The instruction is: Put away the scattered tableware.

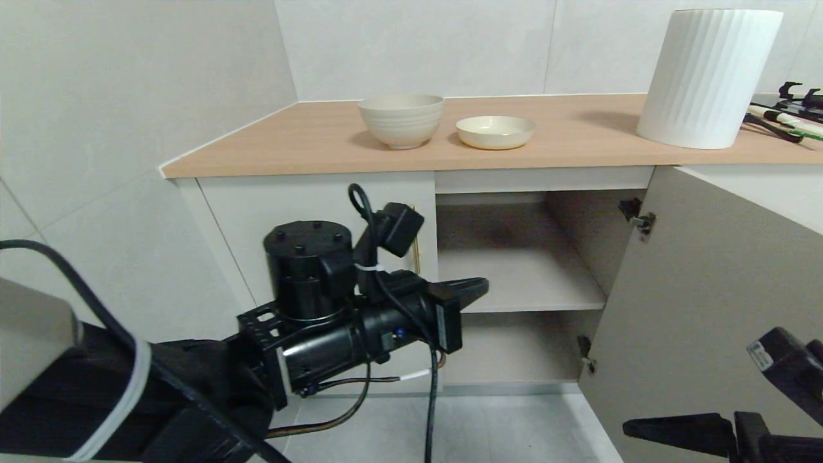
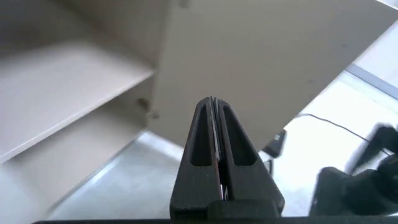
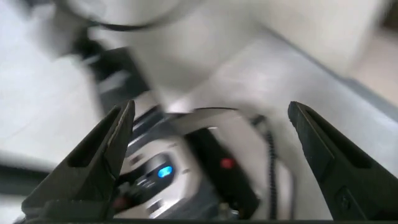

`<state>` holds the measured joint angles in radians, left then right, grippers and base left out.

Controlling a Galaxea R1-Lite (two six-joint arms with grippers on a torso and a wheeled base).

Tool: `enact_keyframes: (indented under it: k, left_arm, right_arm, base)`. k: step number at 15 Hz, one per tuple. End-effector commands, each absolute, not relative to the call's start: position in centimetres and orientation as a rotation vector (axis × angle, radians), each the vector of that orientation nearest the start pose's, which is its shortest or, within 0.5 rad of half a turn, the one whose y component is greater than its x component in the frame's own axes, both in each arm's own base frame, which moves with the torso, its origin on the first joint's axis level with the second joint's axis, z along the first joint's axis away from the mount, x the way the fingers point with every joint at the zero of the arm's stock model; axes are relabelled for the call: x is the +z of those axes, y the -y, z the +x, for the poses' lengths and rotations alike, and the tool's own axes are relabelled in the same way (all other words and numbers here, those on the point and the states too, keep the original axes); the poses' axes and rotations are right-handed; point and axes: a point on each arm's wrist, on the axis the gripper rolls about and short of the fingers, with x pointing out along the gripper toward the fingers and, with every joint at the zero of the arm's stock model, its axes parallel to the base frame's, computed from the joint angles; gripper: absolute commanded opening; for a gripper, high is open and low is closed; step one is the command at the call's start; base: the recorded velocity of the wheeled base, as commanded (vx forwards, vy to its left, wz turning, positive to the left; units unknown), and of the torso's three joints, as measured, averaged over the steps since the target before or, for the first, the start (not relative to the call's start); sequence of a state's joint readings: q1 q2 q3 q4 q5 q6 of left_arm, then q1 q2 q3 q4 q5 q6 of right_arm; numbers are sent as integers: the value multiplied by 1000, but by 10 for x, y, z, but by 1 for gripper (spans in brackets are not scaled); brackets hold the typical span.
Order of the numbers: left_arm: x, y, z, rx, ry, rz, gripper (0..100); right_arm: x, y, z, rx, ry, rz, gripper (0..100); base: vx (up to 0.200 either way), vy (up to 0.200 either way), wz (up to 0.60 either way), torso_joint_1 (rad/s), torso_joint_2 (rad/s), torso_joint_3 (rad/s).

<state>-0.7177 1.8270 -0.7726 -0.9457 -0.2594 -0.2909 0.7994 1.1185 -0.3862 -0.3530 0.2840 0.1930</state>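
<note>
Left claw (image 1: 477, 287) hangs well below bowl (image 1: 400, 120).

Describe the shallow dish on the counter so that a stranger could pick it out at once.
Start at the wooden counter above the open cupboard. Two cream pieces sit side by side; the dish is the low, flat one, right of the taller ribbed bowl.

Head view's right edge cuts off the door (image 1: 707, 308) and tools (image 1: 787, 119); everything behind the right gripper (image 3: 211, 107) is blurred.
</note>
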Motion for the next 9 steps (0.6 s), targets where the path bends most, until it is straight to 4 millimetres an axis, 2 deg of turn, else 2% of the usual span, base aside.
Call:
enact_keyframes:
  k: [1,2,4,5,6,9]
  left_arm:
    - [183,172,229,-867,-202,-258,0]
    - [190,146,222,-805,-171,-265,0]
    - [202,114,216,-711,-149,-274,0]
    - [205,106,214,-684,-150,-274,0]
    - [212,91,208,-631,-163,-275,0]
    - [225,77,203,-578,-182,-278,0]
  right_arm:
    - [172,-121,120,935,-517,68,100]
    - [176,-124,147,801,-508,72,100]
    - [186,-135,168,762,-469,77,100]
    - [190,-138,173,764,-457,77,100]
    - [201,-150,187,768,-427,82,100]
    - [210,-165,223,738,-404,80,100]
  base:
    - [0,0,0,0,0,0]
    - [0,0,0,0,0,0]
    - [0,0,0,0,0,0]
    - [0,0,0,0,0,0]
    - [0,0,0,0,0,0]
    - [0,0,0,0,0,0]
